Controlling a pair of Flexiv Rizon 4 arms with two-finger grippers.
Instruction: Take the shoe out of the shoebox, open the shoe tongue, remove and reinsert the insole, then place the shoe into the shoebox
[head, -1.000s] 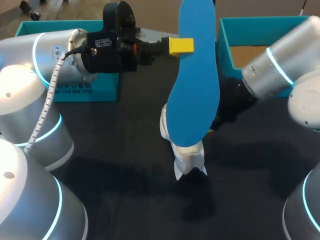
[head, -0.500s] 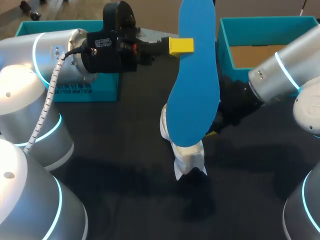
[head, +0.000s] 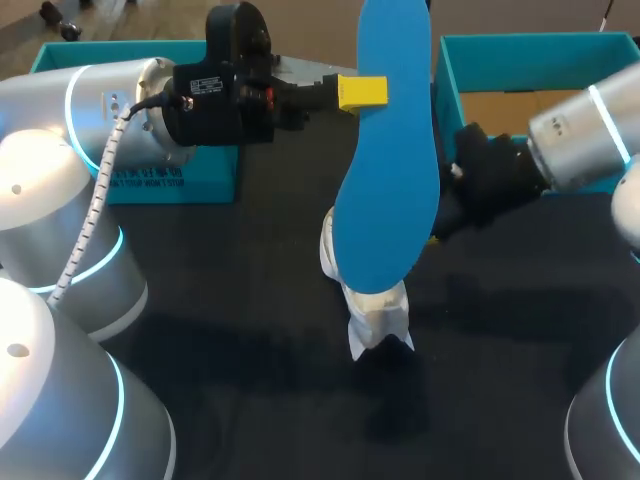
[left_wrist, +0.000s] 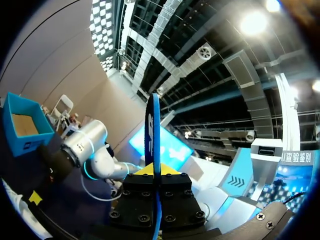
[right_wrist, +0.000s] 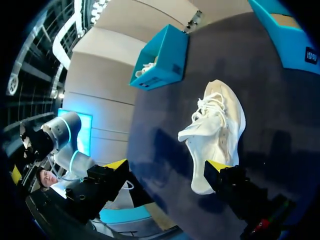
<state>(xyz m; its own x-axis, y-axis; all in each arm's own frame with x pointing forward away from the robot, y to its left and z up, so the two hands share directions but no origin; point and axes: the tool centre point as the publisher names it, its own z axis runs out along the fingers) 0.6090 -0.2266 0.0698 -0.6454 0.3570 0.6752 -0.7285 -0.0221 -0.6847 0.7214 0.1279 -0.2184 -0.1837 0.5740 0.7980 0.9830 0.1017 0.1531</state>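
insole (left_wrist: 152, 125) held upright in the left gripper (left_wrist: 154, 171), shoe (right_wrist: 216, 134) laid on the table (head: 250, 330) ahead of the right gripper (right_wrist: 168, 166), shoebox (right_wrist: 162, 57) beyond

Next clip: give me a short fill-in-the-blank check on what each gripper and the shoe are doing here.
1. The left gripper is shut on the upright blue ____.
2. The white shoe lies on the dark ____.
3. The right gripper holds nothing; its fingers stand ____.

Missing words: insole; table; open.
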